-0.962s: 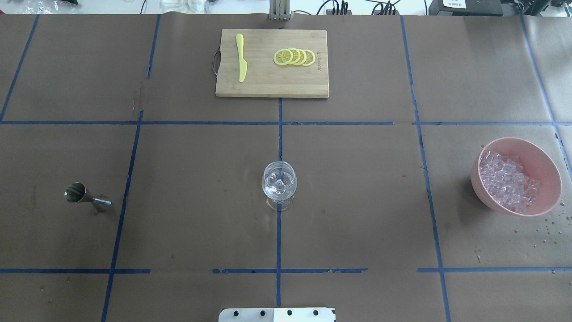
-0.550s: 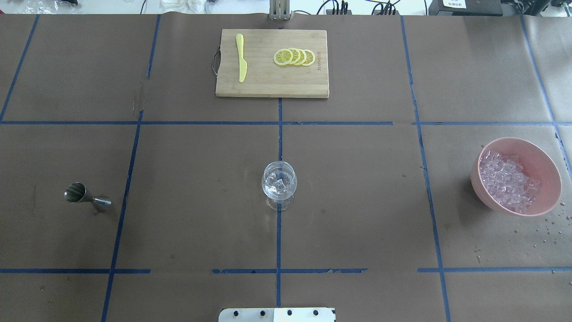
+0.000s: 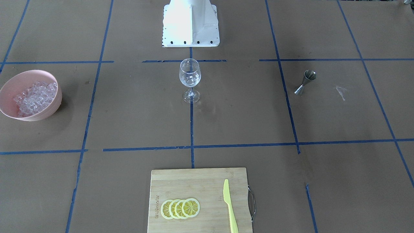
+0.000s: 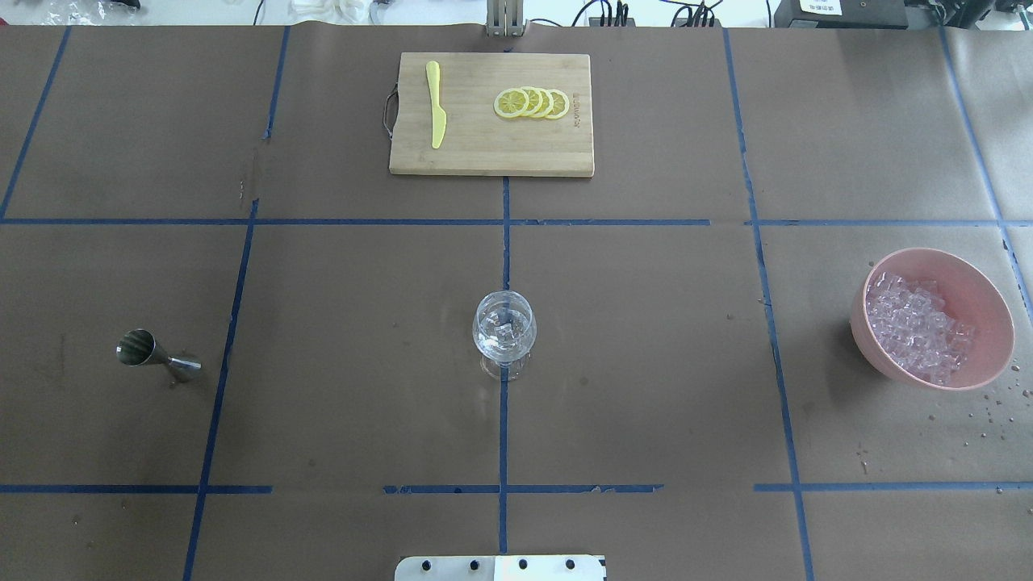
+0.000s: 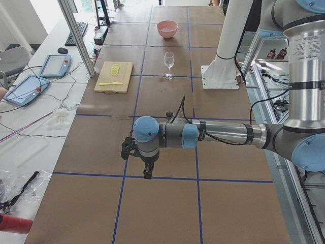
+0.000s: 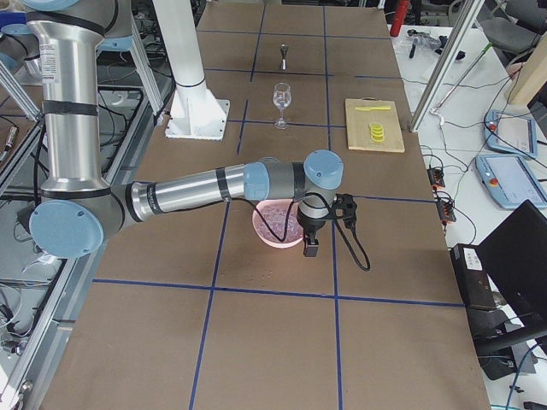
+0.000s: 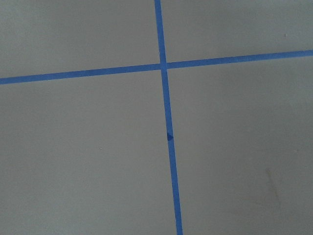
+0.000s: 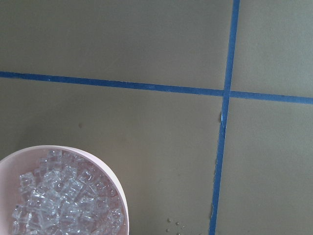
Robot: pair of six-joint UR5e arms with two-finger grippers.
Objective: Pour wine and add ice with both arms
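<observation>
Fingers on the left gripper (image 5: 147, 174) point down at the brown paper near a crossing of blue tape lines (image 7: 164, 66), and the side view does not settle whether they stand apart or together; the same holds for the right gripper (image 6: 312, 249), which hangs just beside the outer rim of the pink bowl (image 4: 983, 284). Both show only from the table's ends, each at the tip of a long level reach: the left arm (image 5: 223, 133) out toward the table's left end, the right arm (image 6: 192, 192) out toward its right end. The ice (image 4: 916, 329) lies heaped in the bowl, which sits close to the table's right edge with water drops (image 4: 991, 403) on the paper beside it. A few clear chunks also show in the cup of the wine glass (image 4: 503, 327), which stands upright on the centre tape line in front of the white base (image 3: 190, 22). The metal jigger (image 4: 158, 357) stands well apart from it on the left, with wide brown paper on either side of the glass. At the far edge, a cutting board (image 4: 484, 157) carries lemon slices (image 4: 533, 103) and a yellow knife (image 4: 437, 105).
</observation>
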